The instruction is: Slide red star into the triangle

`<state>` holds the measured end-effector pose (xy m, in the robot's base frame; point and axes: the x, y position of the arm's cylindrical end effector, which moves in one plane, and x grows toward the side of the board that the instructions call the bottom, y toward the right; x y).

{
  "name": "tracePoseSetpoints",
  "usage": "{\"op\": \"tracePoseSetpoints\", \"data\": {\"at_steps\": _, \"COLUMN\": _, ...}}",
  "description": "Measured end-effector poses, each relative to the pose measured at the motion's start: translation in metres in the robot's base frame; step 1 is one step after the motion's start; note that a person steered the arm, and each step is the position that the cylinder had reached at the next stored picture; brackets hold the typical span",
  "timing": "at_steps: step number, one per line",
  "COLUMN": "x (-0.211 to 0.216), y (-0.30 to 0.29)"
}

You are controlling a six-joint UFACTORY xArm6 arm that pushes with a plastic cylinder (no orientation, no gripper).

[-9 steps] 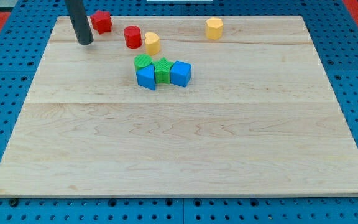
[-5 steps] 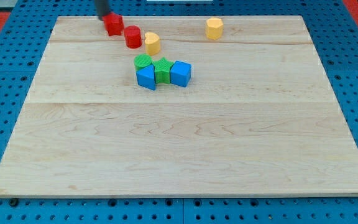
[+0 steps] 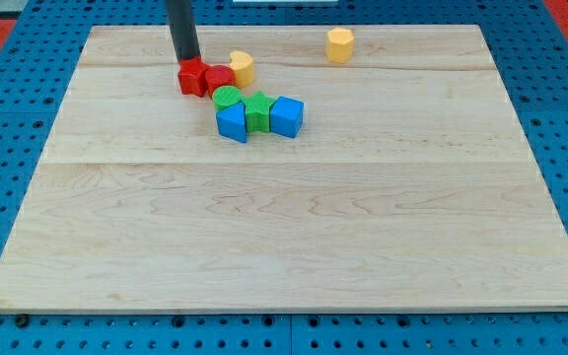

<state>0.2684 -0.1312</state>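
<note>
The red star [image 3: 192,78] lies at the upper left of the wooden board, touching a red cylinder [image 3: 219,80] on its right. My tip [image 3: 187,59] stands at the star's top edge, touching it. The blue triangle [image 3: 232,122] lies just below and to the right of the star, at the left end of a tight cluster. A green cylinder [image 3: 227,97] sits between the red blocks and the triangle.
A green star [image 3: 258,109] and a blue cube [image 3: 287,115] sit right of the triangle. A yellow block [image 3: 242,67] touches the red cylinder's upper right. Another yellow block [image 3: 339,44] lies near the board's top edge [image 3: 412,28].
My tip swept right and down from the board's top left, pushing the red star down and right. The star now presses the red cylinder, which moved down against the green cylinder.
</note>
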Motion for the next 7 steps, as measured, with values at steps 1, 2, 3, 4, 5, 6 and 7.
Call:
{"op": "tracePoseSetpoints", "data": {"at_steps": 1, "x": 0.003, "y": 0.001}}
{"op": "tracePoseSetpoints", "data": {"at_steps": 2, "x": 0.042, "y": 0.002}}
{"op": "tracePoseSetpoints", "data": {"at_steps": 3, "x": 0.079, "y": 0.012}}
{"op": "tracePoseSetpoints", "data": {"at_steps": 4, "x": 0.101, "y": 0.032}}
{"op": "tracePoseSetpoints", "data": {"at_steps": 5, "x": 0.125, "y": 0.060}}
{"op": "tracePoseSetpoints", "data": {"at_steps": 6, "x": 0.155, "y": 0.082}}
{"op": "tracePoseSetpoints", "data": {"at_steps": 7, "x": 0.182, "y": 0.088}}
